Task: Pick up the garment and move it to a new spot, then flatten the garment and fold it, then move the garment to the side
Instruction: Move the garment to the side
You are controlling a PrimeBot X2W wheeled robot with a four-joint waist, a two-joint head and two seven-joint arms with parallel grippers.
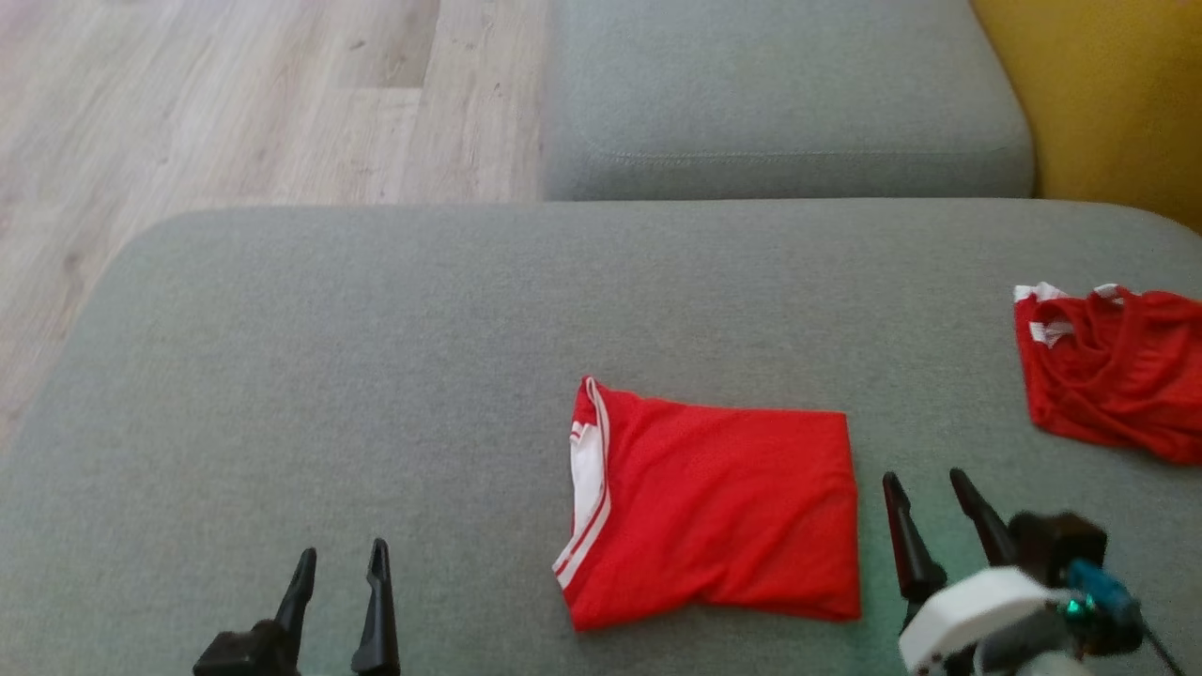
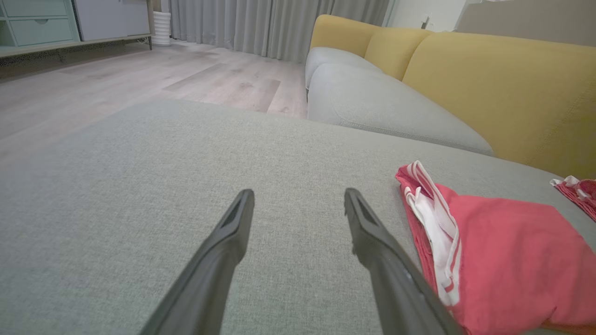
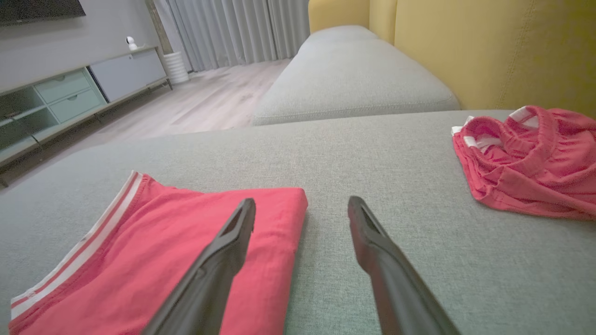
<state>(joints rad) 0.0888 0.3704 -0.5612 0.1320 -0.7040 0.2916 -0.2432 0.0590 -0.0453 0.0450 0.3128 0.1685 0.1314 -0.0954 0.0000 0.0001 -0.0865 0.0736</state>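
Note:
The garment (image 1: 718,512), a red jersey with white and striped trim along its left edge, lies folded into a neat rectangle on the grey sofa cushion (image 1: 376,357). In the left wrist view the garment (image 2: 503,251) sits to the right of my fingers; in the right wrist view the garment (image 3: 163,251) lies to the left, under my left finger. My left gripper (image 1: 340,561) is open, apart from the jersey, to its left. My right gripper (image 1: 925,488) is open just beyond the jersey's right edge, holding nothing.
Crumpled red shorts (image 1: 1113,371) lie at the cushion's right side, also the shorts (image 3: 526,160). A second grey cushion (image 1: 779,103) and yellow backrest (image 1: 1108,94) are beyond. Wooden floor (image 1: 235,103) lies past the left edge. A cabinet (image 3: 70,102) stands across the room.

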